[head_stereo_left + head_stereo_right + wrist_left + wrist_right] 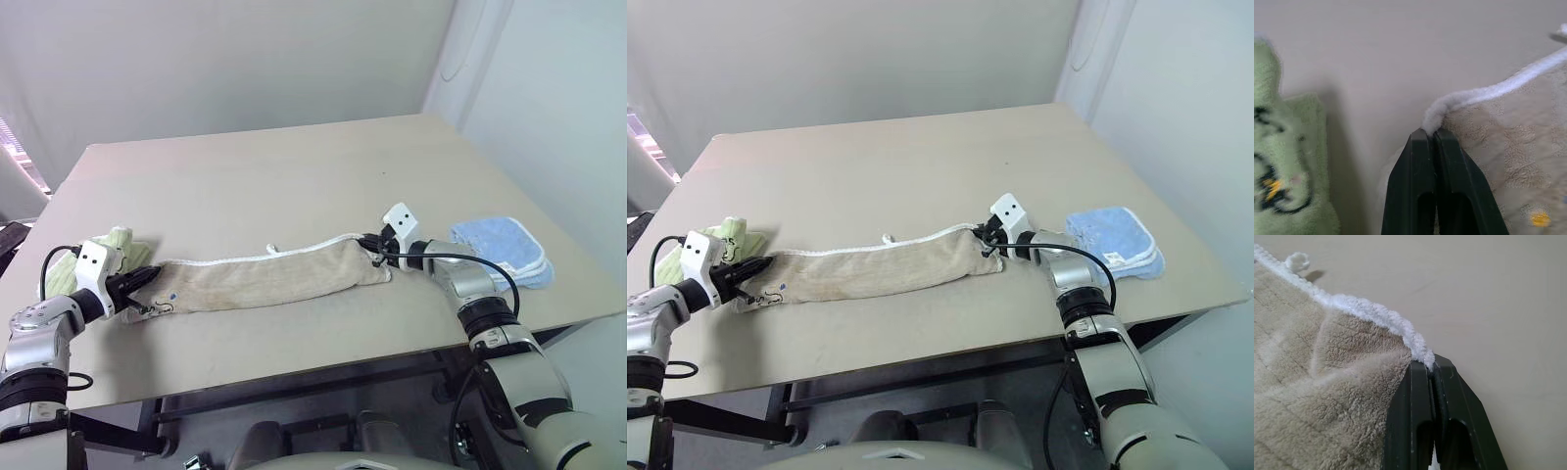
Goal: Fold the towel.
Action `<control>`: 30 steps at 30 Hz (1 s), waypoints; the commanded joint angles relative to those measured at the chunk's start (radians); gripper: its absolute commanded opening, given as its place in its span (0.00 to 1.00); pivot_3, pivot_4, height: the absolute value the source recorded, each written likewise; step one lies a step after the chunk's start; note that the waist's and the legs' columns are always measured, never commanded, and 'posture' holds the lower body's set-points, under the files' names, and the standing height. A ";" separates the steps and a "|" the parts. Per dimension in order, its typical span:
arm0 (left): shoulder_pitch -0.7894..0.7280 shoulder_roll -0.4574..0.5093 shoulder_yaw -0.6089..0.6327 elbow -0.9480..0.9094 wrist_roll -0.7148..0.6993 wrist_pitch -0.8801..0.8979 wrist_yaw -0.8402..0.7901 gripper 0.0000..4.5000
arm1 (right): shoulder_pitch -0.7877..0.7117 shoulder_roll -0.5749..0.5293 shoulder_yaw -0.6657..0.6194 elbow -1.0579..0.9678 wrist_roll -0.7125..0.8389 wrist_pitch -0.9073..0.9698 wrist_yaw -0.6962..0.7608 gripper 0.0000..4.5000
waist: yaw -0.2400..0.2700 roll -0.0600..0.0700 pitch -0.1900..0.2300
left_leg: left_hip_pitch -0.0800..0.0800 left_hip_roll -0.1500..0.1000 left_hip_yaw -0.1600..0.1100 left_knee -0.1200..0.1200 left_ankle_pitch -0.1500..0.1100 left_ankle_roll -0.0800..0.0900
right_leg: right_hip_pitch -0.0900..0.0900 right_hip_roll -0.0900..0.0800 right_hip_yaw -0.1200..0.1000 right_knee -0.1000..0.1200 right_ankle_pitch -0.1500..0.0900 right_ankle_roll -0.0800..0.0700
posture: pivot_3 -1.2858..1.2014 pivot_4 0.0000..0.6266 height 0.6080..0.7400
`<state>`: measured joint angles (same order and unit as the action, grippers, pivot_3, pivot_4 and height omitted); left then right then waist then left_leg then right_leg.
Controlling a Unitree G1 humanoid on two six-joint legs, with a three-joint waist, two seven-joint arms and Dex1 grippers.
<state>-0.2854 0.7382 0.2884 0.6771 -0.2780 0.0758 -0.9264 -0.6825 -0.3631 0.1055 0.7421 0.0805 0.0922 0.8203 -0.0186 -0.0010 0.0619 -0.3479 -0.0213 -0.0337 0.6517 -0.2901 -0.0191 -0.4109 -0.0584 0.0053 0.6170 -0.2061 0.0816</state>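
1. near the front edge of the table (294, 166), the towel (265, 279) lies stretched in a long folded strip, white corded edging (1371, 313) on its far side.
2. left gripper (1432, 134) pinched tight on the towel's left end corner.
3. right gripper (1430, 363) clamped on the right end corner.
4. green towel (93, 257) near the left edge; blue towel (505, 250) near the right edge.

Green towel (1288, 166) embroidery blurred
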 commanded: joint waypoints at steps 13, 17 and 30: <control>-0.035 0.000 0.047 -0.114 -0.062 -0.005 0.016 0.88 | -0.045 0.009 -0.072 -0.123 0.052 0.052 -0.040 1.00 | 0.000 0.000 0.000 | 0.000 0.000 0.001 0.000 0.000 0.000 | -0.001 0.000 0.002 0.001 0.000 0.000 | 0.52 0.00 1.00; -0.010 0.014 0.066 -0.232 -0.082 0.012 0.032 0.88 | -0.046 -0.006 -0.137 -0.266 0.147 0.265 -0.051 1.00 | 0.001 0.000 0.000 | 0.000 0.001 0.000 0.000 0.000 0.000 | -0.002 0.000 0.004 0.002 0.000 0.000 | 0.52 0.00 1.00; 0.184 -0.006 -0.002 -0.732 -0.204 0.209 -0.036 0.88 | -0.018 -0.042 -0.494 -0.545 0.675 1.458 -0.094 1.00 | 0.002 0.000 0.000 | -0.002 0.001 0.003 0.000 0.000 0.000 | -0.004 -0.001 0.008 0.000 -0.002 -0.003 | 0.52 0.00 1.00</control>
<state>-0.1141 0.7292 0.2945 -0.0015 -0.4702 0.2763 -0.9500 -0.6655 -0.4145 -0.2925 0.2029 0.6838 1.4077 0.7485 -0.0167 -0.0013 0.0617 -0.3496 -0.0201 -0.0304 0.6515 -0.2903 -0.0188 -0.4149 -0.0594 0.0129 0.6174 -0.2080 0.0784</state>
